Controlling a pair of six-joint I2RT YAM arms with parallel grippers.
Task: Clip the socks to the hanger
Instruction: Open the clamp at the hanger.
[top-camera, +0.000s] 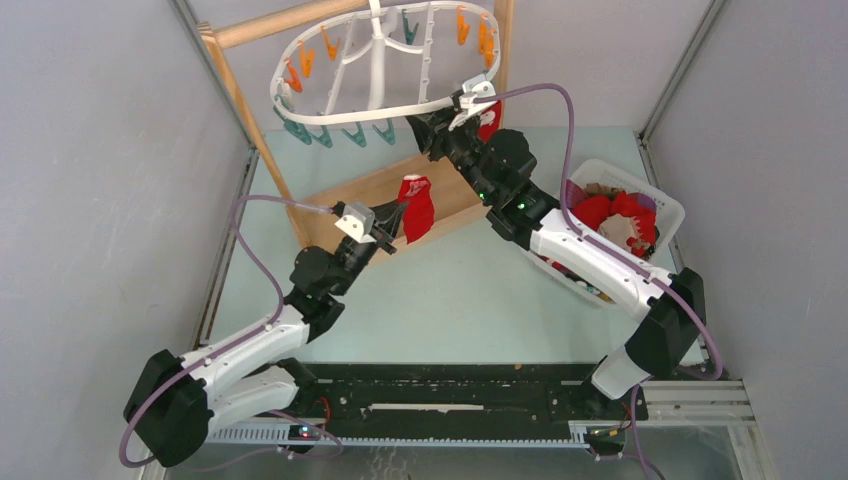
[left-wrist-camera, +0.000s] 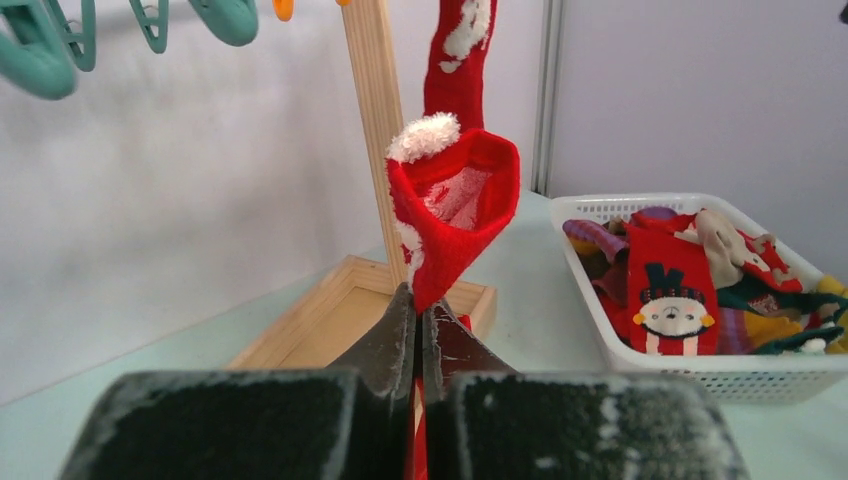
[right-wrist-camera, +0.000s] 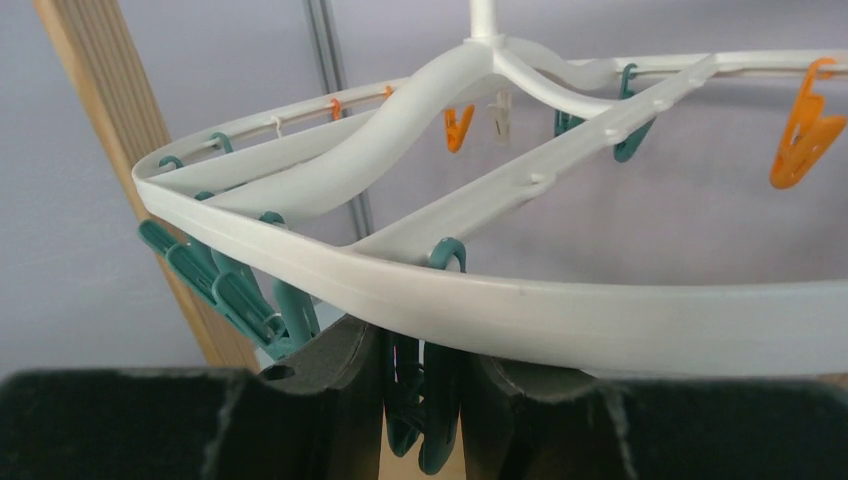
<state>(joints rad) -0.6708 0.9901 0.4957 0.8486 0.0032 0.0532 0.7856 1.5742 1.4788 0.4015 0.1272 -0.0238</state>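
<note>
Your left gripper (left-wrist-camera: 418, 300) clamps 1 red sock (left-wrist-camera: 455, 215) with white fluffy trim; your right gripper (right-wrist-camera: 425, 350) pinches 1 teal clothespin (right-wrist-camera: 425, 415) under the white hanger (right-wrist-camera: 560, 315) rim.

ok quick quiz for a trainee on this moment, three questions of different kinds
1. True or false: the left gripper is shut on a red sock.
2. What colour is the clothespin between the fingers of the right gripper? A orange, B teal, C white.
3. Fill in: the other socks lie in a white ___.

Key: 1 true; 2 B; 3 basket.
</note>
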